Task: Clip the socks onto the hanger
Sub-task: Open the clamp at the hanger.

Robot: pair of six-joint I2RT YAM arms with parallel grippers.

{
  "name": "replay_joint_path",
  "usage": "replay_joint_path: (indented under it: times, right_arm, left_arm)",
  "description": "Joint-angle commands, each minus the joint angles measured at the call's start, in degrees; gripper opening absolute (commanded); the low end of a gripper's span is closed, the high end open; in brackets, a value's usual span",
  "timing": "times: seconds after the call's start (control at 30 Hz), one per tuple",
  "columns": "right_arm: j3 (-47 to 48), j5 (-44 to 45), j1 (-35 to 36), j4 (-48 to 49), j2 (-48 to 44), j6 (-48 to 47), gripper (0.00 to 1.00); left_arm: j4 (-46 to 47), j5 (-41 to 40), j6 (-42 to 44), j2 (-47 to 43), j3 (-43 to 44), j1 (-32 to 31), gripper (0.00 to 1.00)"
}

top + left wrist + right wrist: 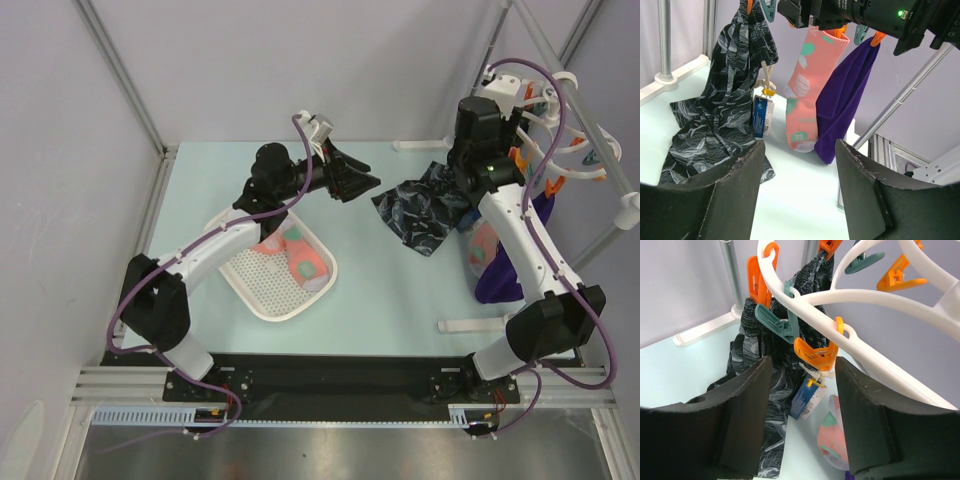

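Two pairs of fingers stand parted: the left gripper (800,147) empty above the table (395,290), the right gripper (802,362) straddling an orange peg (815,354) on the hanger (865,297), contact unclear, while one pink sock (802,85) hangs pegged there, long axis vertical, toe down, and more socks (300,258) lie in the white basket (250,292).

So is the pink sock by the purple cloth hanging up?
Hanging: the sock dangles cuff-up from an orange peg.

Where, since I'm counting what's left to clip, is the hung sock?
Left wrist view, centre: the sock hangs off the hanger at the table's right, between the dark cloth on its left and the purple garment on its right.
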Motion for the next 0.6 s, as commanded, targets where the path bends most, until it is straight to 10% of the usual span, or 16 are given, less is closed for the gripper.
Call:
replay_joint_path:
  times: [0.0, 0.57]
  right_arm:
    - [2.08, 0.20, -0.52, 1.60, -0.15, 0.50, 0.57]
    - [2.87, 1.26, -1.76, 1.78, 0.21, 0.14, 0.54]
  left_arm:
    - [3.22, 1.33, -0.78, -0.20, -0.54, 0.80, 0.64]
    - [3.66, 2.03, -1.22, 0.24, -0.45, 0.89, 0.64]
